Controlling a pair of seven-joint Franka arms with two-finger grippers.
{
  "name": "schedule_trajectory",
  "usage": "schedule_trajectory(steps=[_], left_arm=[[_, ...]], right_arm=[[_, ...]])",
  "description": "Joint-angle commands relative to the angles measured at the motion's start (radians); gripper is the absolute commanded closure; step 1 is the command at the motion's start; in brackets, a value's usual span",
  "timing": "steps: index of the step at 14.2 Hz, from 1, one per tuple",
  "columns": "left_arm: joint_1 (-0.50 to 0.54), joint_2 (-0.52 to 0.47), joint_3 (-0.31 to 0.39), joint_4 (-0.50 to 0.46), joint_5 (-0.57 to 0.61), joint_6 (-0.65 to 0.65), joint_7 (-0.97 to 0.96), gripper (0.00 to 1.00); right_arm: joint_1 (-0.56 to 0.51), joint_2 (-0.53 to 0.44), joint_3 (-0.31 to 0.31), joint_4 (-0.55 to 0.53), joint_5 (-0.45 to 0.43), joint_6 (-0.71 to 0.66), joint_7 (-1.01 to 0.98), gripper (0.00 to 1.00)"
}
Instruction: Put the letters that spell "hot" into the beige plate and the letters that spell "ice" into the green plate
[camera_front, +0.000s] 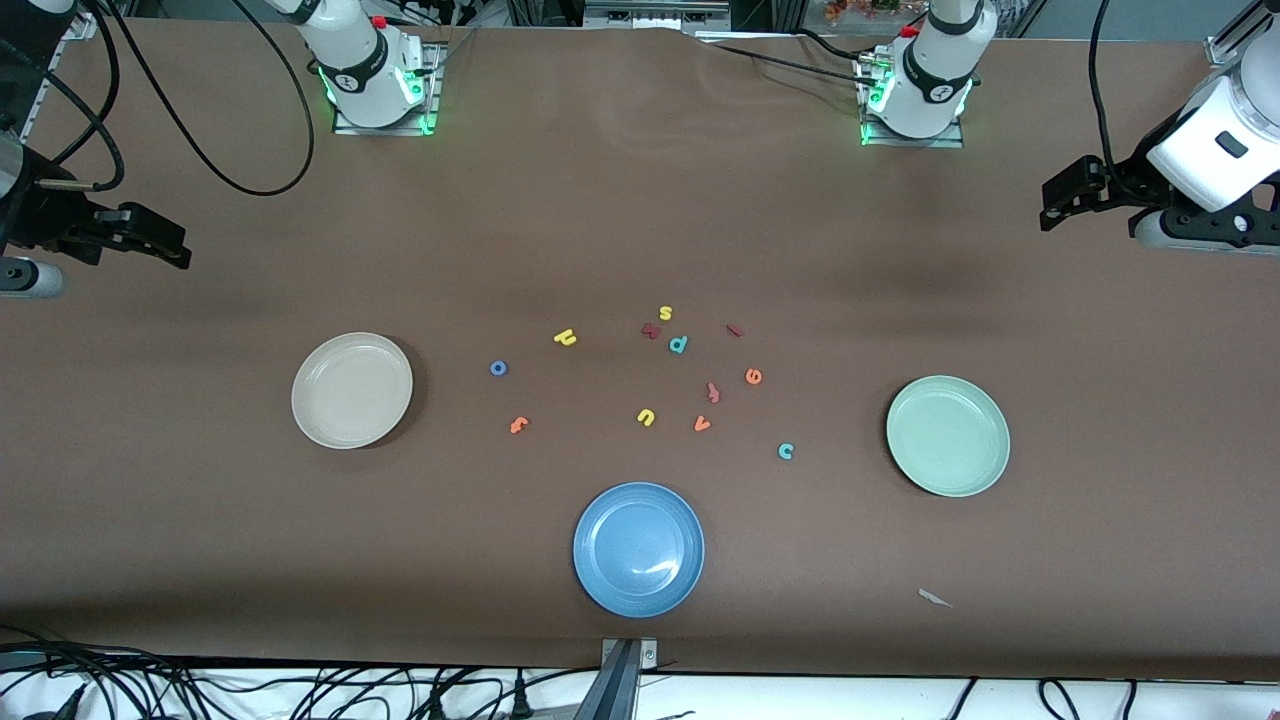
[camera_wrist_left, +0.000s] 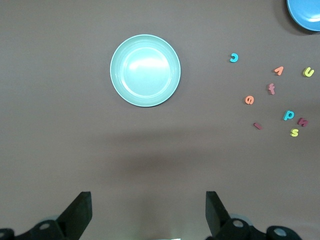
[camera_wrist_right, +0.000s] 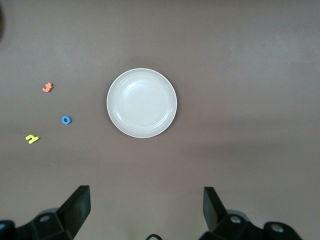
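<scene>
**Both claws spread, letters loose on the bench**

While we look from the front, the beige plate (camera_front: 351, 390) and green plate (camera_front: 947, 436) flank the scattered letters, well apart from the left claw (camera_front: 1060, 200) and right claw (camera_front: 160, 245), both held high at the bench ends.

Our left wrist view shows spread fingers (camera_wrist_left: 77, 215) above the green plate.

Our right wrist view shows spread fingers (camera_wrist_right: 75, 210) above the beige plate, with yellow h (camera_wrist_right: 32, 138), blue o (camera_wrist_right: 66, 120) and orange r (camera_wrist_right: 47, 87) beside it.

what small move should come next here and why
Probably the right gripper, open and waiting up at its end of the table, should come down over the blue o. All three plates hold nothing yet, and the o lies close beside the beige plate, with bare table around it. The left gripper also waits open above the green plate.
</scene>
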Motion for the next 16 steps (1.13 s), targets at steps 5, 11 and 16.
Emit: schedule_trajectory(steps=[5,11,16], left_arm=[[-0.003,0.014,-0.006,0.029,0.025,-0.004,-0.002,0.0],[-0.005,0.014,-0.006,0.029,0.025,-0.006,-0.004,0.0],[-0.003,0.013,-0.014,0.029,0.025,-0.009,-0.004,0.0]], right_arm=[[0.007,-0.008,-0.008,-0.007,0.016,0.004,-0.005,0.0],[0.007,-0.007,-0.01,-0.01,0.016,0.006,-0.005,0.0],[0.009,-0.008,-0.007,-0.01,0.018,-0.004,-0.003,0.0]])
